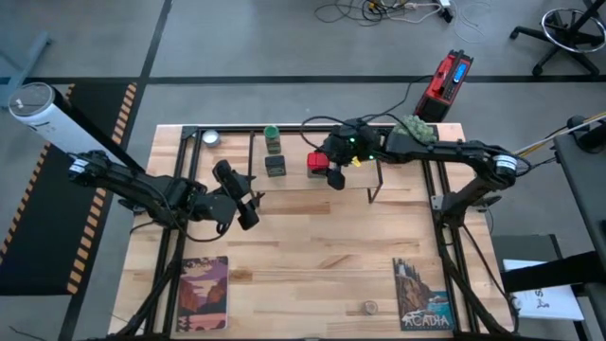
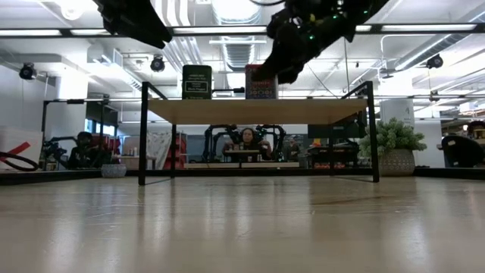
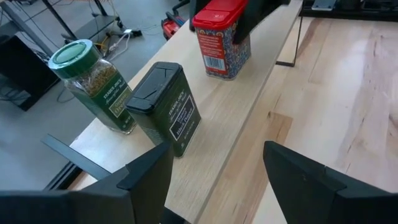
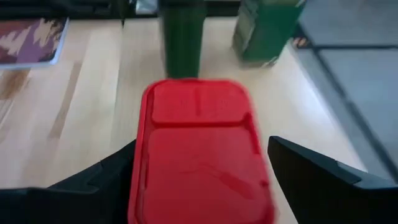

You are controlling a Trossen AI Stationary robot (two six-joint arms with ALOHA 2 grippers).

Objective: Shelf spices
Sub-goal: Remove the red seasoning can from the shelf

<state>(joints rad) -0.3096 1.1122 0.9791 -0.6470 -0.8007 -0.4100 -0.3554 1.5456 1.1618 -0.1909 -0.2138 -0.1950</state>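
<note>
At the bottom of the high view, near the lower middle, a tiny round beige disc point(image 1: 369, 307) sits alone on the bench point(image 1: 312, 265), between 2 picture cards point(image 1: 203, 292). It is not a spice; the spices are all on the shelf.

Higher up, left of middle, the left gripper point(image 1: 248, 210) hangs over the bench with its jaws open and nothing in them. It points at the shelf point(image 1: 398, 180).

On the shelf board, in the upper middle, stand 3 spices. The green-capped bottle point(image 1: 273, 139) is farthest back. The dark grey square jar point(image 1: 276, 165) is just in front of it. The red square tin point(image 1: 317, 161) is to their right. The right gripper point(image 1: 333, 169) is at the red tin, with its jaws spread wide on both sides of it and, as far as I can tell, not squeezing it.

I think the red tin has just been set down. Next, the right gripper should back away from the red tin.

A round silver tin point(image 1: 210, 138) sits at the upper left of the bench. The bench is light wood. Behind it is a big room with a person point(image 2: 247, 137) sitting far back.
</note>
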